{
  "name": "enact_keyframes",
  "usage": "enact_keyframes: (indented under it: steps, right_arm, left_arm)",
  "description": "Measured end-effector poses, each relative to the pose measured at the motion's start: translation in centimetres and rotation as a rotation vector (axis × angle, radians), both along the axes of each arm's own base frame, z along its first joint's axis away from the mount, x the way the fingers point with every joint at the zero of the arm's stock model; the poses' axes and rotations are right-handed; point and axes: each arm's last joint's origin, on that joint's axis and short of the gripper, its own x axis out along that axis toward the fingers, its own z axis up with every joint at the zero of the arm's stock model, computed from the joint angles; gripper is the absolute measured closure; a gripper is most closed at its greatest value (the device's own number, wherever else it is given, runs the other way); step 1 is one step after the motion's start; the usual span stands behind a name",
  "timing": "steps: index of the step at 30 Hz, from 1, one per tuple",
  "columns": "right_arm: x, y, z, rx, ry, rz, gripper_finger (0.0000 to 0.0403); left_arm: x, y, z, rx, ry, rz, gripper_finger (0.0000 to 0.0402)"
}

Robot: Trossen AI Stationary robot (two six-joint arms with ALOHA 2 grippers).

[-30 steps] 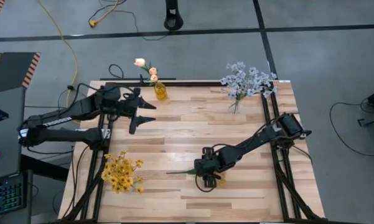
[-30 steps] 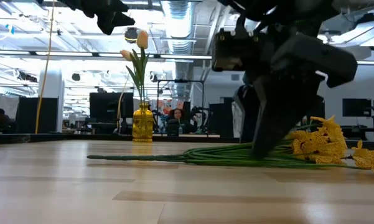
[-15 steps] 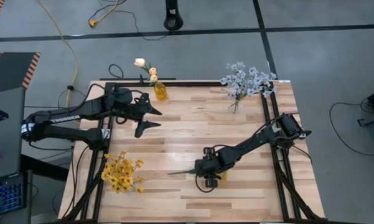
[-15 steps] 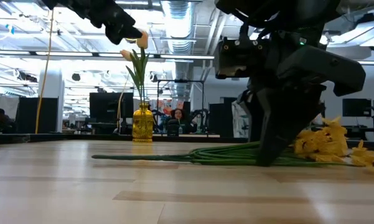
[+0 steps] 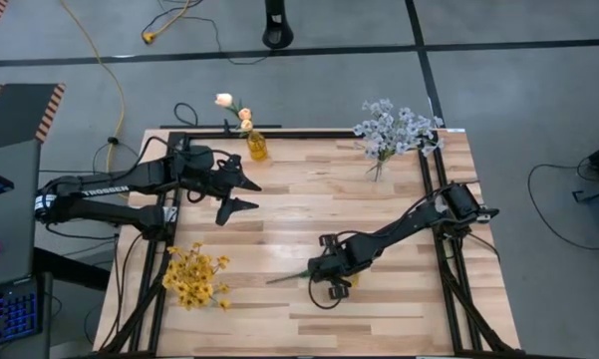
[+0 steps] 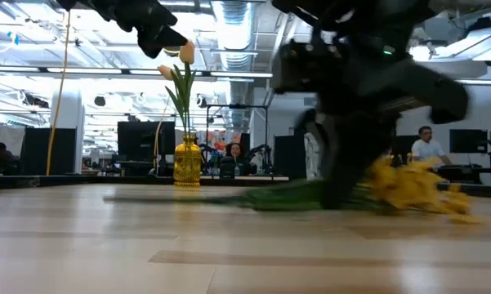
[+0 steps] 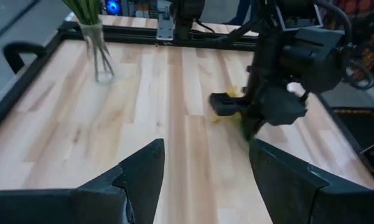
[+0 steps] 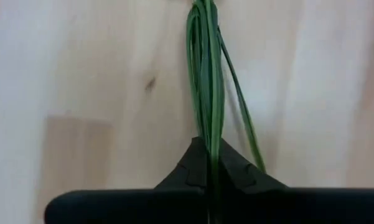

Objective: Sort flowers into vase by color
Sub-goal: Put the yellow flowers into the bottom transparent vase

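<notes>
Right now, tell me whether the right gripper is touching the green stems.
Touching. The right wrist view shows the right gripper shut on the green stems, pinched between its fingertips.

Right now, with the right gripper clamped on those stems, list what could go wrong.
1. The right gripper pinches the yellow sprig's stems in a loose bundle, and one strand splays aside, so it might slip out on lifting.
2. The long stems trail across the table and could drag or swing.
3. The left gripper hangs open near the yellow vase holding the tulip buds; a careless move could tip it.
</notes>
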Motion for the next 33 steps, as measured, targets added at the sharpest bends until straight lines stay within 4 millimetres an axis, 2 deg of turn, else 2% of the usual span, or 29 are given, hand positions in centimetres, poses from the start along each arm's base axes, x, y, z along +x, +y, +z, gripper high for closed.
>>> enact_keyframes:
  steps: [9, 24, 33]
  right_arm:
    - [2.2, -1.3, 2.9, -0.262, -0.109, 0.153, 0.0350]
    - [5.9, -4.1, 7.9, -1.040, -0.219, 0.344, 0.0357]
    - [7.7, -4.8, 10.2, -1.220, -0.334, 0.394, 0.0357]
  left_arm:
    - [0.0, -0.4, 0.0, -0.117, 0.012, 0.001, 0.0180]
    - [0.0, -0.5, 0.0, -0.283, 0.032, 0.056, 0.0180]
    - [0.0, -0.5, 0.0, -0.321, 0.036, 0.085, 0.0180]
